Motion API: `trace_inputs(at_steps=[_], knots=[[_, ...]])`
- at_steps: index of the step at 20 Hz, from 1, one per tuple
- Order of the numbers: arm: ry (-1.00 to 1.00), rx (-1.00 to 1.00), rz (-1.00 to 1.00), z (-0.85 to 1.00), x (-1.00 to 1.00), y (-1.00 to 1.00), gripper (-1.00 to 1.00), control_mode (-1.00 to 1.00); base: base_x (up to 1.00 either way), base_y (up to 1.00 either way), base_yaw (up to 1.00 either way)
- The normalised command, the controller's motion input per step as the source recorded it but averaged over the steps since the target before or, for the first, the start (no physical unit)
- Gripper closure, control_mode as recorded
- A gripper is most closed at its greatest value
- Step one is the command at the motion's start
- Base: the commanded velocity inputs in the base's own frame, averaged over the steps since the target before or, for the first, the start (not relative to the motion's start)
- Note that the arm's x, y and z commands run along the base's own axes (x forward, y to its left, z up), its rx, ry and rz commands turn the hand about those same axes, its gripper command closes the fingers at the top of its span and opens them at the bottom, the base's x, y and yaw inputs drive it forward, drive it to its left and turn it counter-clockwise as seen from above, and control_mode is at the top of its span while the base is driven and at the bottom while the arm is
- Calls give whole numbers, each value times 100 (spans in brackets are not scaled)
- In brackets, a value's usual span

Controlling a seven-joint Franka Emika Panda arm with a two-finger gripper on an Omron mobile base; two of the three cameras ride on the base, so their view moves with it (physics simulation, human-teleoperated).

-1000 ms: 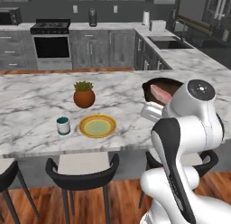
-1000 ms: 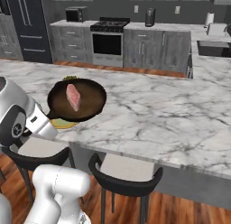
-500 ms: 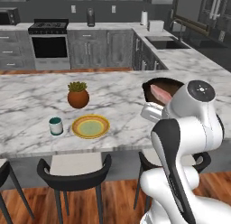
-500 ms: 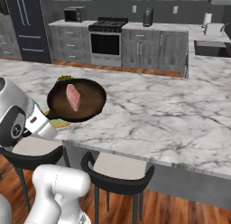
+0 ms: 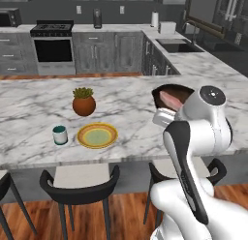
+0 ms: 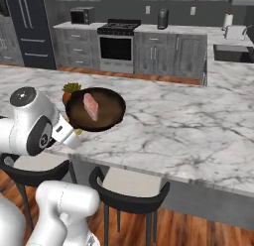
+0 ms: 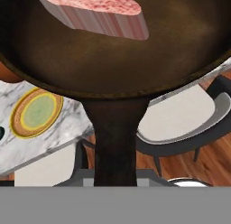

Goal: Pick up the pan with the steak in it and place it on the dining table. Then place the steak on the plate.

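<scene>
The gripper is clamped tight on the handle of the pan (image 7: 115, 146), holding the dark skillet up in the air above the near edge of the dining table (image 6: 188, 126), with the steak (image 6: 91, 105) lying inside it toward one side. From the left side the pan (image 5: 169, 95) peeks out from behind the white arm, and the plate (image 5: 97, 135) sits flat on the marble well to its left, just beside a small teal mug (image 5: 60, 135) and in front of a potted plant (image 5: 84, 101). Dark stools (image 5: 80, 182) stand tucked under the table's overhang below.
</scene>
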Motion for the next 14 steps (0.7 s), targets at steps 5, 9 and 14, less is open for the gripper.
trace_inputs(at_steps=[5,9,14], knots=[[0,0,3,-35,46,-2,100,-100,0,0,0],[0,0,1,-43,54,1,100,-100,0,0,0],[0,-4,0,-48,54,10,100,-100,0,0,0]])
